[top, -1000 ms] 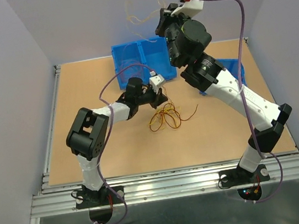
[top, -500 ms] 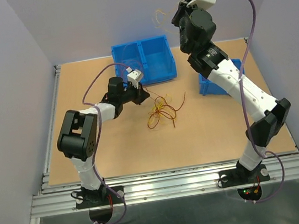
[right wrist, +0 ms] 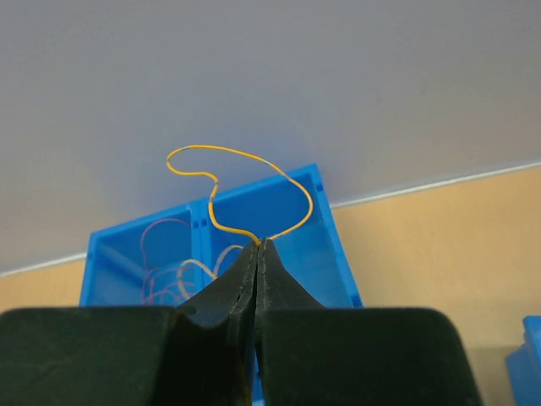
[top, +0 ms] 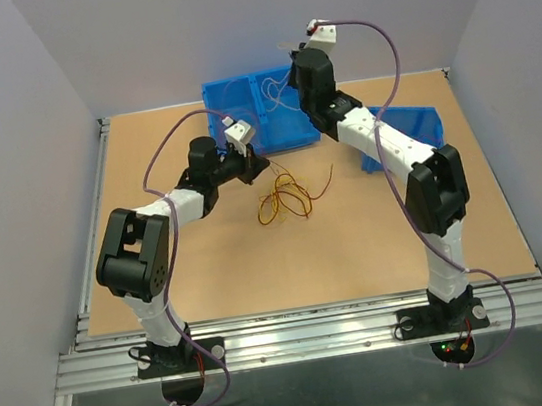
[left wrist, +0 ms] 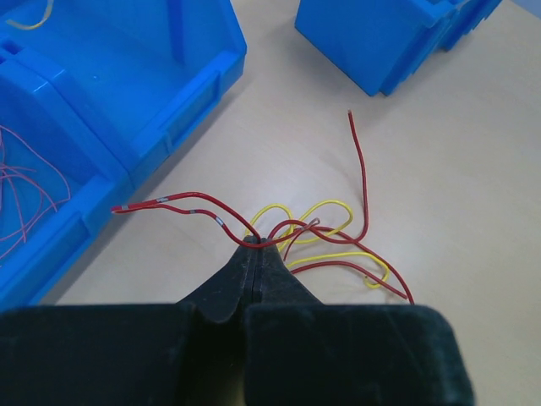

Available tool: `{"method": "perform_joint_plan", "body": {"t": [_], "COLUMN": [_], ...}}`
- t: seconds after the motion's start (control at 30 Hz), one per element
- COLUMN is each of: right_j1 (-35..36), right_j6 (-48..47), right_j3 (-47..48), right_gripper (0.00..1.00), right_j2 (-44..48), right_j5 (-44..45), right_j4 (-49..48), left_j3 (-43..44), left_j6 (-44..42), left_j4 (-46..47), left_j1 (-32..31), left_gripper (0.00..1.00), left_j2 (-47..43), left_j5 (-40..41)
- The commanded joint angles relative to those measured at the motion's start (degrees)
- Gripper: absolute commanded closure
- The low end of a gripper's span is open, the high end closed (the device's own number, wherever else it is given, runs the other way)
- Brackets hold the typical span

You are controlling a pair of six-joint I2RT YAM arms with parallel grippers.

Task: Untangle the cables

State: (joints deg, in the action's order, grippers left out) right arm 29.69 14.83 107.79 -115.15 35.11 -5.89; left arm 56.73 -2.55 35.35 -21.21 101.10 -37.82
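One yellow cable (right wrist: 262,159) is held free in the closed right gripper (right wrist: 258,245); the tangle (top: 286,201), pinched by the closed left gripper (left wrist: 256,247), is not yet separated.

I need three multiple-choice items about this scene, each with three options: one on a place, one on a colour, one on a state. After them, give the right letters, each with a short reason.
1. Where does the tangle of cables lie?
A. on the table, in front of the divided blue bin
B. inside that bin
C. hanging in the air

2. What colour is the cable that the right gripper holds?
A. green
B. black
C. yellow

3. How do the jaws of the left gripper stand?
A. wide open
B. shut on a red cable
C. shut on nothing

Key:
1 A: the top view shows it on bare wood.
2 C: a yellow cable loops up from the shut jaws.
3 B: the left wrist view shows the jaws meeting on red wire.
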Motion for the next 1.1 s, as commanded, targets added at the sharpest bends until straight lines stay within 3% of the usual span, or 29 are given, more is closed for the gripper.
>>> {"method": "perform_joint_plan", "body": {"t": [0.0,0.2,0.5,0.57,0.6,0.67,0.9,1.07], "right_j1": [-0.1,-0.1,0.0,-0.1,-0.1,-0.1,0.1,0.1], "right_j6": [2.8,2.4,-2.5,-4.2,-4.6,-4.9,-5.1,-2.5], "right_j3": [-1.3,-3.2,-2.1,-2.1,-2.2,-2.7,-11.3,-25.1], "right_gripper": [0.99,1.00,0.99,0.86,0.69,0.56,0.42,0.37], "right_j2": [-1.5,-4.9,-9.9,-9.9,-9.6,-8.5,1.8,14.2], "right_j5": [1.5,7.2,3.3,-0.1,-1.9,-2.3,-8.2,-22.8], "right_j4": [-2.4,-2.5,-2.4,-1.9,-1.8,-1.5,-1.3,-1.3], "left_j3": [-0.8,-1.0,-1.4,-1.5,-1.4,-1.6,-2.1,-2.8], "left_j6": [-0.5,-0.2,-0.6,-0.7,-0.7,-0.8,-1.2,-1.1], "left_j4": [2.1,2.0,2.1,2.1,2.1,2.0,2.0,2.3], "left_j1": [1.3,1.9,2.0,2.0,2.0,2.0,2.0,2.0], "left_gripper": [1.00,1.00,1.00,1.00,1.00,1.00,1.00,1.00], "left_j2": [-3.1,-3.5,-4.2,-4.1,-4.1,-4.2,-4.9,-6.8], "left_j5": [-0.3,-1.1,-0.8,-0.8,-0.8,-0.8,-1.2,-3.0]}}
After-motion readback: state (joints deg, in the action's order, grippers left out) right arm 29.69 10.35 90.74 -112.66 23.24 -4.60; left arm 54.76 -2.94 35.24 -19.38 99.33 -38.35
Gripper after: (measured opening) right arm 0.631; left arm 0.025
